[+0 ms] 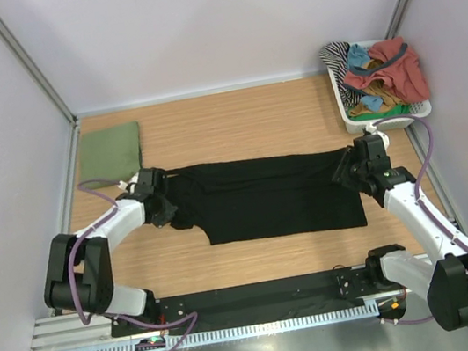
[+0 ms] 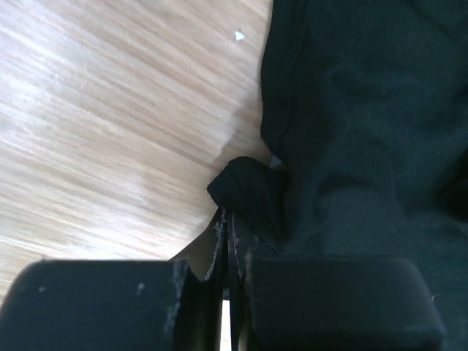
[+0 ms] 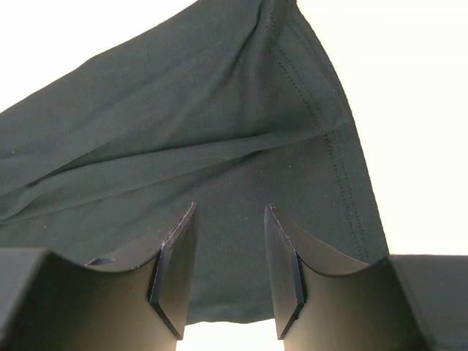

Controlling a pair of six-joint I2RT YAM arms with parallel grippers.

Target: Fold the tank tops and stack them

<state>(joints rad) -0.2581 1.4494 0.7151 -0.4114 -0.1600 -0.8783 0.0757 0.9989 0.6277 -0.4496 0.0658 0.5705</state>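
Note:
A black tank top lies spread flat across the middle of the wooden table. My left gripper is at its left end, and in the left wrist view that gripper is shut, with a small bunch of the black cloth pinched at its tips. At the top's right end my right gripper stands open. In the right wrist view it hangs just over the hemmed edge of the black cloth. An olive green tank top lies folded at the back left.
A white basket at the back right holds red, teal and striped garments. White walls close in the table on the left, back and right. Bare wood shows behind the black top.

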